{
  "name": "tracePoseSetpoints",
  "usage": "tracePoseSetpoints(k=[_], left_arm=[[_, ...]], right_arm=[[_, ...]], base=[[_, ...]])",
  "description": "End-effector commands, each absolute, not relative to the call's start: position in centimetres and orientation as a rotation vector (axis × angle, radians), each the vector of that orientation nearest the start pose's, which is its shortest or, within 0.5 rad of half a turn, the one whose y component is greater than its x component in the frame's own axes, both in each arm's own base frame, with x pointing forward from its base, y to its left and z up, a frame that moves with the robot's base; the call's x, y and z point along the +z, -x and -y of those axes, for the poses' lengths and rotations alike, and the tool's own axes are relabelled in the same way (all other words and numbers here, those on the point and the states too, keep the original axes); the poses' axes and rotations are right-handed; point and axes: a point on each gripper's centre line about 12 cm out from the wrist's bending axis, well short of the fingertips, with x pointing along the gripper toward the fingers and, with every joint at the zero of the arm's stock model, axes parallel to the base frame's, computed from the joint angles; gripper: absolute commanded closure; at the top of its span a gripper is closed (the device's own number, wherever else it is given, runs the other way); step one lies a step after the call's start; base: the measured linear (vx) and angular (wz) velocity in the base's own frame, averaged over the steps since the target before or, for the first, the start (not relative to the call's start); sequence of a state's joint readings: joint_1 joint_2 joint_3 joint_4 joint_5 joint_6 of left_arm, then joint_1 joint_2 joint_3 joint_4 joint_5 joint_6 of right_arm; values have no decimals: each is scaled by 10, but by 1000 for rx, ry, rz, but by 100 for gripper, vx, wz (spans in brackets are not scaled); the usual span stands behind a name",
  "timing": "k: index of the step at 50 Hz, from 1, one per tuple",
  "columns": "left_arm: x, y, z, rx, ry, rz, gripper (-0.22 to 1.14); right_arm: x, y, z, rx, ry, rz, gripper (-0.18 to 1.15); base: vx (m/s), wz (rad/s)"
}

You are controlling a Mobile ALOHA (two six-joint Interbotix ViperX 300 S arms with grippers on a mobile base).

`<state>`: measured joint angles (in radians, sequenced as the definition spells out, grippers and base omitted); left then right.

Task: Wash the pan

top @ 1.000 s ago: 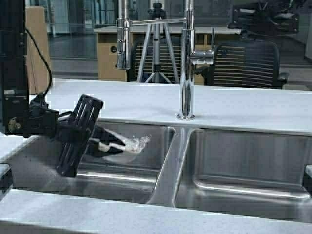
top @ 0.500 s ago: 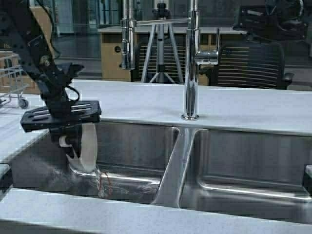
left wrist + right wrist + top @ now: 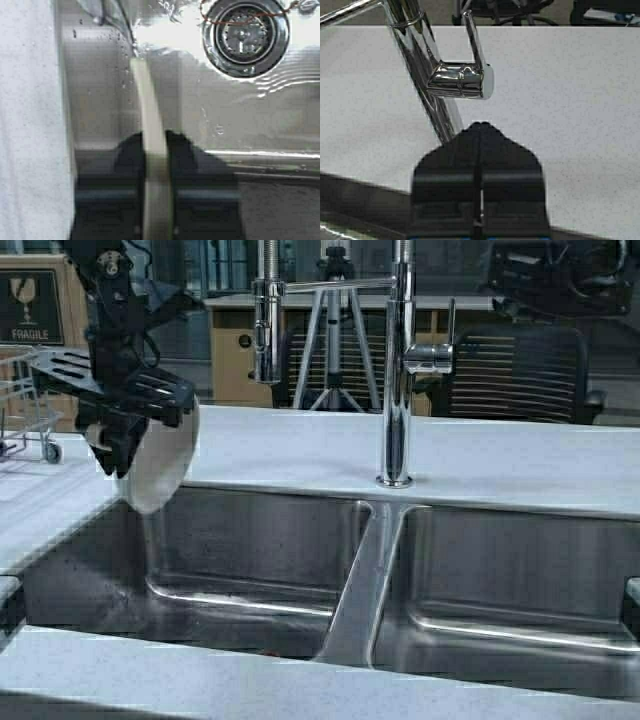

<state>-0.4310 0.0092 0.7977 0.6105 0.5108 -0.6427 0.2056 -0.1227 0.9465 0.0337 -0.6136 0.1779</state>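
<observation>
My left gripper is shut on the white pan and holds it on edge, hanging down, above the left rim of the left basin. In the left wrist view the pan shows edge-on between the two black fingers, over the wet basin floor. My left gripper grips its rim. No stains show from these angles. My right gripper is shut and empty, held over the counter just short of the faucet handle.
The tall chrome faucet stands behind the divider of the double sink, its spout over the left basin. The drain has thin red strands by it. A wire rack stands on the left counter.
My left arm has lifted the pan from the floor of the left basin up to rim height, at the basin's left side. The scene has shifted slightly right in the high view.
</observation>
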Motion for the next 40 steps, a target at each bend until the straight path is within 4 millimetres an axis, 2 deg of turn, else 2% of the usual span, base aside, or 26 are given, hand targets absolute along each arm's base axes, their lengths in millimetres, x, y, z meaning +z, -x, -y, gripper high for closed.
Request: tracePoseSetpoints(k=[1, 6, 12, 19, 23, 28, 35, 40], left_arm=[[111, -302, 101, -105, -423, -1106, 88], [128, -308, 103, -131, -451, -1050, 88], [164, -319, 90, -122, -455, -954, 88], [215, -324, 59, -73, -478, -837, 88], [251, -325, 38, -38, -516, -758, 88], [284, -327, 9, 24, -512, -719, 88], [310, -331, -34, 83, -528, -723, 88], [317, -337, -66, 107, -510, -756, 87]], right_arm=[[203, -340, -69, 171, -186, -173, 91], [203, -339, -70, 175, -182, -175, 91], [202, -339, -70, 174, -181, -176, 91], [203, -339, -70, 174, -180, -173, 91], [204, -340, -70, 175, -179, -171, 91], [205, -340, -70, 176, -181, -168, 91], [209, -344, -71, 177, -184, -156, 92], [209, -344, -71, 177, -185, -155, 91]], base=[[0, 0], [0, 0], [0, 0], [0, 1], [1, 2], [1, 3], [1, 2], [0, 2]])
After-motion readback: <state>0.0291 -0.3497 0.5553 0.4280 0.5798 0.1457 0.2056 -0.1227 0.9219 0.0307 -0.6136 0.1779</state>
